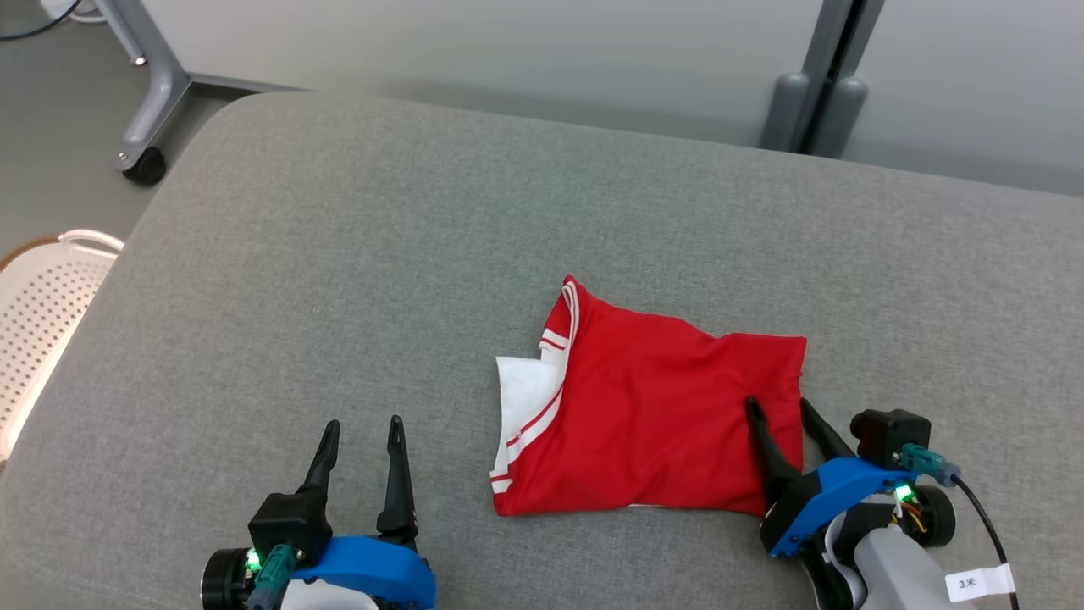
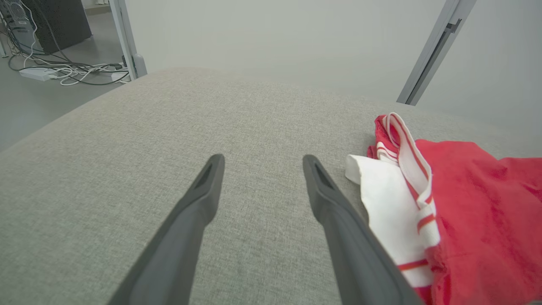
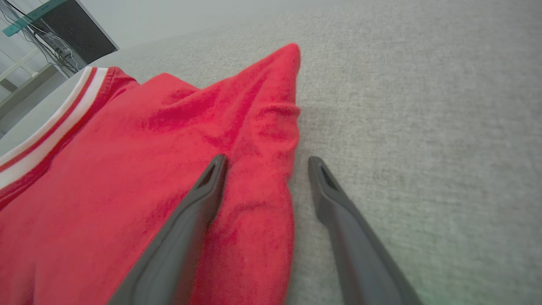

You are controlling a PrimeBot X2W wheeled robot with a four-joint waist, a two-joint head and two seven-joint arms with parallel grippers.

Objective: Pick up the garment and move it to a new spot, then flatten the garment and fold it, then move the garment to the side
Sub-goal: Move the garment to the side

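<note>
The folded red garment (image 1: 652, 415) lies on the grey worktop (image 1: 339, 254). Right fingers (image 1: 762, 436) straddle its right edge, open; left fingers (image 1: 395, 466) gape empty.

Grey fabric-covered table top carried everything: broad, flat, far-left corner rounded. Red garment (image 1: 652, 415) lay directly on it, right of centre and closer to near edge than far edge. Garment was folded into rough rectangle, slightly rumpled, far corner peaked. White-and-red striped trim (image 1: 537, 418) ran along side facing table top's left edge. White layer (image 1: 521, 388) poked out beneath trim, flat on fabric.
</note>
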